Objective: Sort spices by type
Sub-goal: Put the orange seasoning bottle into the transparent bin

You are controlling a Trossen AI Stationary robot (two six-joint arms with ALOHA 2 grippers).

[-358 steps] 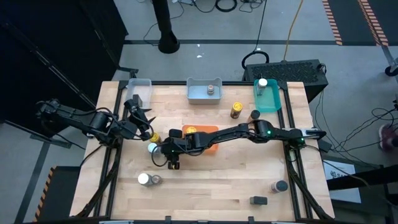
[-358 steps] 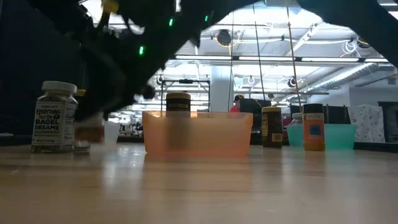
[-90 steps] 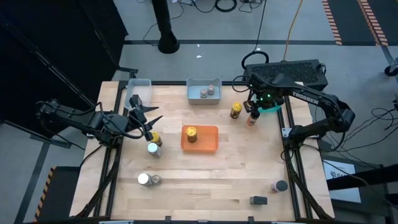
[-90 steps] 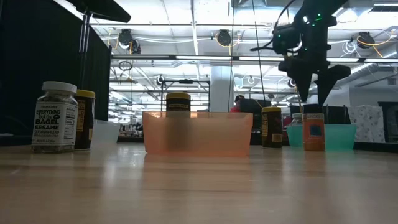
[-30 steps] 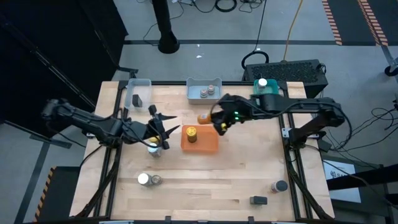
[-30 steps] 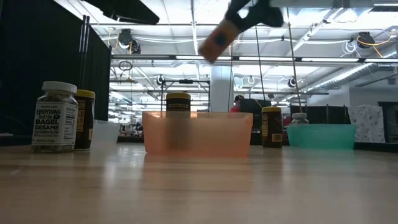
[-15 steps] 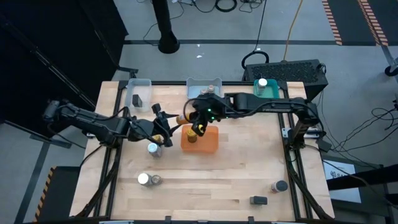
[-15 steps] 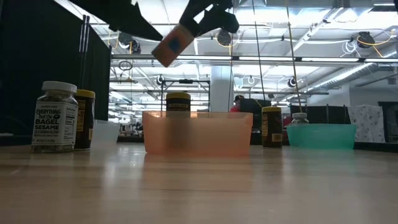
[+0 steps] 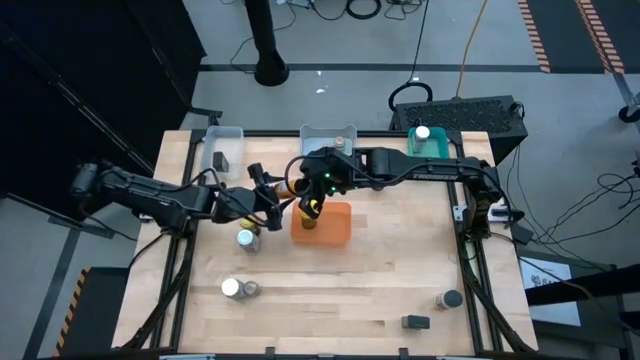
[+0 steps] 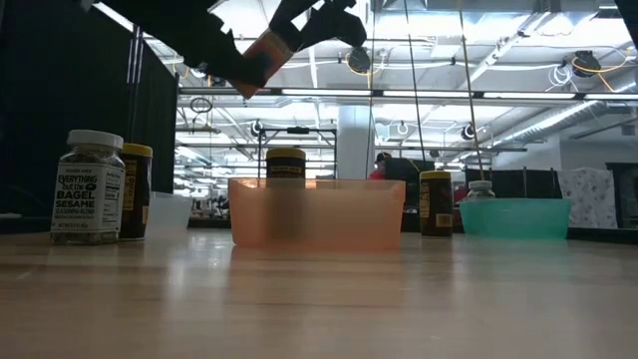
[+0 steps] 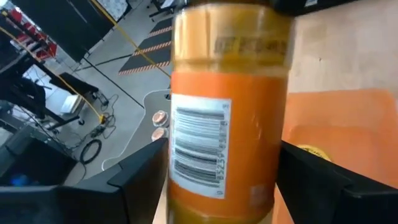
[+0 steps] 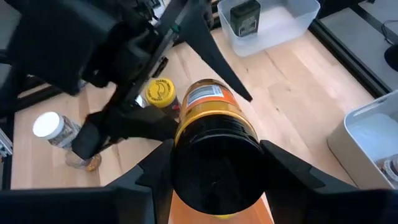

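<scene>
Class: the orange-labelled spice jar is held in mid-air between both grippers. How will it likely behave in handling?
The orange-labelled spice jar looks rigid, so it should hold its shape. Its glossy round body may slip or turn between fingers. If it lands on its side, it would probably roll.

An orange tray (image 9: 334, 224) sits mid-table (image 9: 350, 290) — clear (image 9: 224, 141), grey (image 9: 316, 150) and teal trays (image 9: 428, 158) line the far edge.

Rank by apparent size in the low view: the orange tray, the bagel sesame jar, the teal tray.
1. orange tray
2. teal tray, though it sits farther back
3. bagel sesame jar, nearest the camera, so its true rank is unsure
</scene>
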